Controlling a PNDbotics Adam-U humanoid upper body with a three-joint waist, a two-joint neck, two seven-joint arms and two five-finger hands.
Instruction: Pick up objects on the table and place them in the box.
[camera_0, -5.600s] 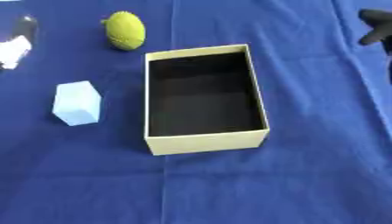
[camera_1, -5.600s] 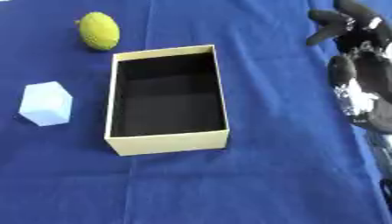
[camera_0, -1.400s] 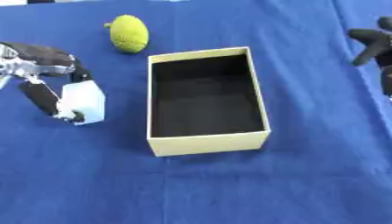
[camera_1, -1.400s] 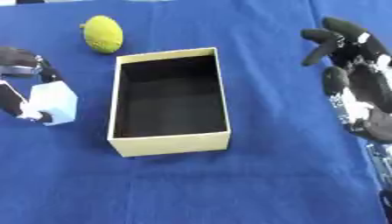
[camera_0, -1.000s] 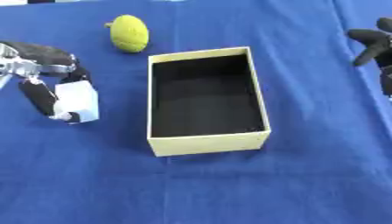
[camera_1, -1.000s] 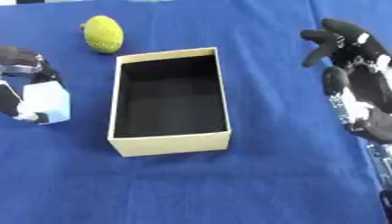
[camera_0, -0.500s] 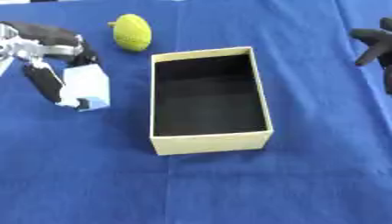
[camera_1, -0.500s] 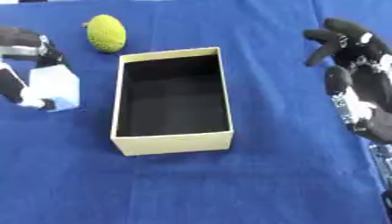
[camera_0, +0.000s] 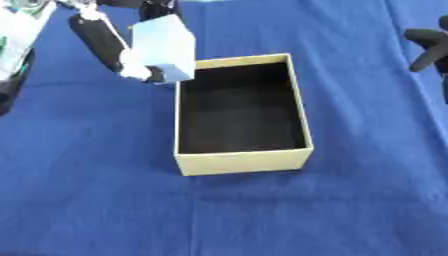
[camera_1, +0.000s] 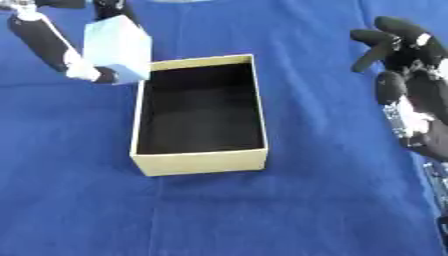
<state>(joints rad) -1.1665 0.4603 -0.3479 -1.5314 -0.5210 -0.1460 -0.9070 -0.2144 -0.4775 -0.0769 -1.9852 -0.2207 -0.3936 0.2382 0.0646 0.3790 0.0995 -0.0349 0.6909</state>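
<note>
While the blue cloth (camera_0: 105, 200) fills the lower part of the frame bare, the box (camera_0: 241, 162) sits just above it at the centre, its near tan wall facing the camera. It is a nearly square open box with a black inside, its sides running away from the camera and drawing slightly closer together at the far end. Nothing shows inside it.

At the right edge of the right eye view, level with the box, the right hand (camera_1: 418, 95) hangs over the cloth, well apart from the box. Its fingers (camera_1: 372, 52) are loosely curved and spread, and they hold nothing. Only some dark fingers of it show in the left eye view.

Farther back, in the upper left of the frame, the left hand (camera_0: 109, 42) grips a pale blue block (camera_0: 164, 46). A black finger with a white tip runs down the block's left side and hooks under its lower edge, and darker fingers press on its top. The block is tilted, with its lower right corner overlapping the box's far left corner in the picture. I cannot tell whether it touches the rim. Most of the block lies left of the box opening, over the cloth.
</note>
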